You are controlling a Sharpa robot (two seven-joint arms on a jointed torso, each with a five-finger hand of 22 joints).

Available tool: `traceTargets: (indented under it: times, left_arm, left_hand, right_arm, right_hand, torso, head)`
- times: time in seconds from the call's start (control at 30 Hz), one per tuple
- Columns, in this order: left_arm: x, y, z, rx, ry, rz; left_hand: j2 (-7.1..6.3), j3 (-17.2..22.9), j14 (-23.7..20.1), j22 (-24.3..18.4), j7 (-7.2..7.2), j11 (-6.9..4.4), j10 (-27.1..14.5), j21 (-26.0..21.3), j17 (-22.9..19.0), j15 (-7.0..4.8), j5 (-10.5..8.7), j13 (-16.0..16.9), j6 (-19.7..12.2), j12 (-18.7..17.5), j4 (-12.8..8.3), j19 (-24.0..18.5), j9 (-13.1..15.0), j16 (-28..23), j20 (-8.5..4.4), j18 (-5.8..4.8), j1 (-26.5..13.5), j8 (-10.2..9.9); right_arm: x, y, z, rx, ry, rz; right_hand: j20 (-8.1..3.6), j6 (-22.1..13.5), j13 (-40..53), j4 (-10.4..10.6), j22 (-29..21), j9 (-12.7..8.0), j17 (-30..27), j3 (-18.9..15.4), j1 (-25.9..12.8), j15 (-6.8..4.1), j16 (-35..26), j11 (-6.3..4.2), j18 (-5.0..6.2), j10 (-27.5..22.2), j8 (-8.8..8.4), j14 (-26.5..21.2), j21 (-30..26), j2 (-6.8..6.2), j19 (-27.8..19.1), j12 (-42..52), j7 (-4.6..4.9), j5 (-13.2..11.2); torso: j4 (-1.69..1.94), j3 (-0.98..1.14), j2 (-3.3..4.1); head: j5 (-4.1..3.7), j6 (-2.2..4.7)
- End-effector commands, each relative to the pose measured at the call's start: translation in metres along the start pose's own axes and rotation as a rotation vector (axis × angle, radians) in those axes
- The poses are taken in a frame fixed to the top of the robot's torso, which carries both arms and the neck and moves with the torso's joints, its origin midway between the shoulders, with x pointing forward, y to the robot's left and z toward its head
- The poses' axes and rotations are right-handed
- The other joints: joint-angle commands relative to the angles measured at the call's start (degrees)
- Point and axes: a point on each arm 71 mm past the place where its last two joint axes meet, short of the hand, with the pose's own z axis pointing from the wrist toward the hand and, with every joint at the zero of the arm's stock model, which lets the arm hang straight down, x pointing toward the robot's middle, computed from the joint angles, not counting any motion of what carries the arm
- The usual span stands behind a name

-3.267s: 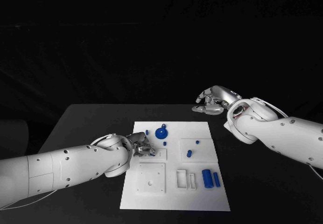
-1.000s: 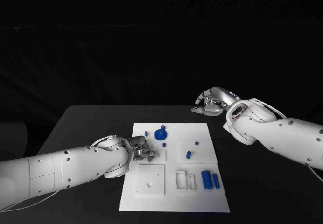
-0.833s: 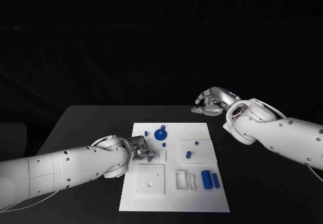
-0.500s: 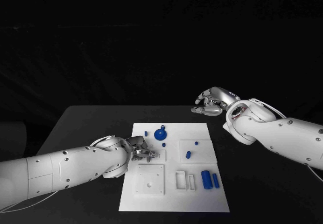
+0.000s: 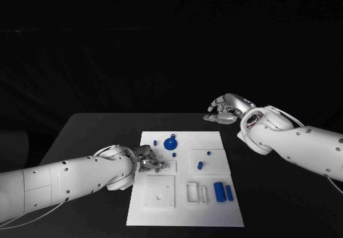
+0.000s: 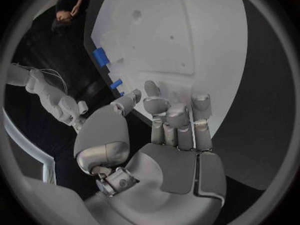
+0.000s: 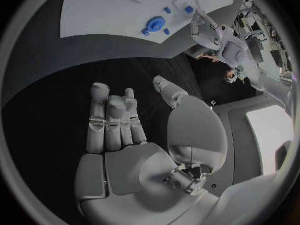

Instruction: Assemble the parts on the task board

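Left hand (image 5: pixel 148 159) sits low at the white board's (image 5: pixel 214 213) left edge, fingers curled together, though whether they hold anything I can't tell. Blue pieces (image 5: pixel 220 191) lie across the board. Best approach: small, slow moves. Right hand (image 5: pixel 226 109) hovers empty, loosely curled, past the far edge.

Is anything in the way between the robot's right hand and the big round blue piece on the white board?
Nothing visible is. The right hand hovers over bare black table past the task board's far edge, and the round blue piece stands near that edge with open space between them.
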Motion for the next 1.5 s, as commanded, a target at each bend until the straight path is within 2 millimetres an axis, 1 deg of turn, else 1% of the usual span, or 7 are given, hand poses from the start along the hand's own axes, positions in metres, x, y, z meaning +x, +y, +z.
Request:
traceTargets:
  times: [0.03,0.33,0.43,0.6,0.77,1.03,1.5]
  left_arm:
    - [-0.003,-0.002,-0.002,0.019,0.02,-0.069]
    - [-0.051,-0.01,-0.01,0.041,-0.014,-0.191]
    - [-0.073,-0.012,-0.01,0.045,-0.011,-0.184]
    - [-0.102,-0.011,0.0,0.013,-0.031,-0.158]
    - [-0.113,-0.009,0.015,-0.029,-0.044,-0.085]
    - [-0.124,-0.007,0.032,-0.092,-0.051,0.036]
    - [-0.12,-0.009,0.047,-0.134,0.01,0.06]
  left_hand:
    - [-0.74,-0.2,-0.4,0.3,0.05,0.03,-0.3,-0.2,-0.2,-0.03,-0.19,-0.2,-0.8,-0.6,0.5,-0.1,-0.1,-0.4,-6.62,0.8,0.5,-0.1]
    - [-1.2,-1.8,-2.8,-0.2,1.83,1.72,-2.2,-2.1,-2.7,1.5,-0.16,-2.8,-4.5,-5.2,0.3,-2.8,-1.9,-4.5,-5.85,0.12,2.7,-3.5]
    - [-0.49,-1.9,-5.2,-0.9,4.08,3.82,-4.6,-3.9,-4.0,3.21,-0.2,-3.8,-11.7,-7.7,-0.5,-4.9,-3.8,-6.9,-5.21,-0.48,4.1,-8.2]
    - [1.34,-1.9,-9.1,-2.4,6.41,6.21,-8.9,-7.6,-6.6,5.83,-0.13,-6.1,-15.4,-12.9,-1.8,-8.7,-5.2,-12.0,-3.69,-2.01,6.3,-11.2]
    - [1.84,-2.5,-8.8,-2.8,6.72,6.39,-8.7,-8.5,-7.1,6.21,-0.17,-6.7,-15.9,-14.2,-1.9,-8.8,-5.5,-12.9,-3.44,-2.39,6.8,-11.8]
    - [0.81,-3.2,-8.6,-3.2,6.74,6.41,-8.3,-9.2,-7.4,6.34,-0.19,-6.9,-15.7,-15.1,1.7,-8.6,-5.5,-13.4,-3.4,-2.57,3.8,-12.0]
    - [1.59,-4.1,-8.8,-3.1,6.83,6.52,-8.4,-9.5,-7.5,6.44,-0.17,-6.9,-15.8,-15.5,1.9,-8.9,-5.4,-13.6,-3.37,-2.65,4.1,-12.1]
  right_arm:
    - [0.0,-0.001,-0.001,-0.007,0.0,-0.001]
    - [-0.001,-0.004,-0.001,0.0,-0.005,0.001]
    - [-0.001,-0.004,0.0,0.002,-0.005,0.001]
    - [-0.001,-0.005,0.0,0.005,-0.004,0.001]
    - [0.0,-0.004,0.001,0.006,-0.003,0.002]
    - [0.001,-0.002,0.003,0.002,0.0,0.005]
    - [0.002,0.0,0.004,-0.003,0.001,0.007]
  right_hand:
    - [-0.23,0.0,-0.1,0.3,0.7,-0.1,0.1,-0.1,-0.2,-0.22,-0.2,-0.05,1.64,-0.5,-0.25,0.1,-0.3,-0.06,-0.1,0.3,0.29,0.4]
    - [-0.23,0.0,-0.1,0.4,0.7,-0.1,0.1,-0.2,-0.2,-0.22,-0.2,-0.05,1.64,-0.5,-0.28,0.1,-0.3,-0.07,-0.1,0.3,0.29,0.4]
    - [-0.23,-0.1,-0.1,0.4,0.7,-0.1,0.1,-0.2,-0.2,-0.22,-0.2,-0.05,1.64,-0.5,-0.3,0.1,-0.3,-0.07,-0.1,0.3,0.3,0.4]
    - [-0.24,-0.1,-0.1,0.4,0.7,-0.1,0.1,-0.3,-0.2,-0.22,-0.2,-0.05,1.64,-0.5,-0.33,0.1,-0.3,-0.07,-0.1,0.3,0.3,0.4]
    - [-0.25,-0.2,-0.1,0.4,0.7,-0.1,0.1,-0.3,-0.2,-0.22,-0.3,-0.05,1.64,-0.5,-0.35,0.1,-0.3,-0.06,-0.1,0.3,0.3,0.4]
    - [-0.26,-0.2,-0.2,0.4,0.7,-0.1,0.1,-0.3,-0.2,-0.22,-0.3,-0.04,1.64,-0.5,-0.37,0.1,-0.3,-0.05,-0.1,0.3,0.31,0.5]
    - [-0.27,-0.2,-0.2,0.4,0.7,-0.1,0.1,-0.3,-0.1,-0.22,-0.3,-0.04,1.64,-0.5,-0.39,0.1,-0.3,-0.03,-0.1,0.3,0.31,0.5]
  torso:
    - [-0.03,0.02,0.0]
    - [-0.02,0.08,-0.01]
    - [-0.03,0.06,0.0]
    - [-0.02,0.09,-0.03]
    - [-0.05,-0.04,0.09]
    - [-0.15,-0.01,0.16]
    - [-0.29,-0.08,0.32]
  head:
    - [0.04,0.18]
    - [0.21,0.83]
    - [0.32,1.07]
    - [0.54,1.54]
    - [0.68,1.79]
    - [0.28,1.63]
    - [0.37,1.41]
